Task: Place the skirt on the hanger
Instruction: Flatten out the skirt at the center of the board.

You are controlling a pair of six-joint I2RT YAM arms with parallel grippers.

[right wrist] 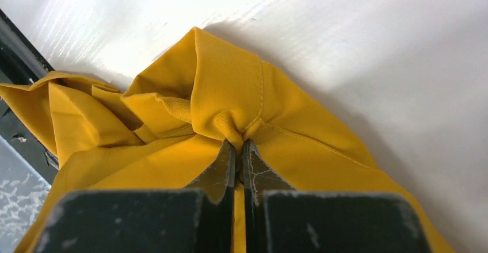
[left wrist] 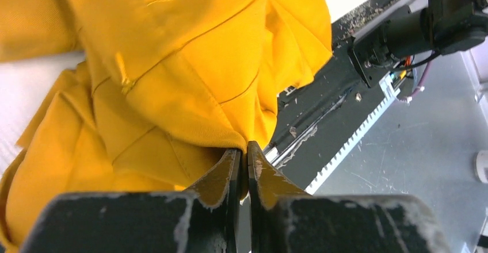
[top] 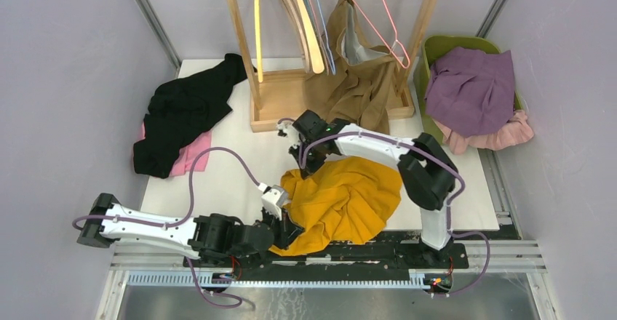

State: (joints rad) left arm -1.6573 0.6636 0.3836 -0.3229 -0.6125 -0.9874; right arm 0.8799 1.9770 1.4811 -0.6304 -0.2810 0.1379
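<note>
Top external view: yellow skirt (top: 349, 196) lies bunched on the desk (top: 240, 127), near-centre, with its near edge spilling over the desk's near rim toward the arm bases. Left tool (top: 289, 223) sits at the skirt's near-left edge. In the left wrist view its jaws are pressed together on a fold of the fabric. Right tool (top: 311, 166) sits at the skirt's far-left edge. In the right wrist view its jaws are clamped on a stitched band, likely the waistband.

That makes 2 grips, both on the left side of the heap, and the line between them runs near-to-far, tilted slightly right. The hangers (top: 311, 36) hang on the wooden rack (top: 239, 36) at the far edge of the desk, beyond the right tool. The right tool is clearly nearer them and the left tool is well apart.

Judgement: the next move needs the band lifted and spread between the 2 tools, then carried far toward the rack. Which hanger is meant cannot be told.
</note>
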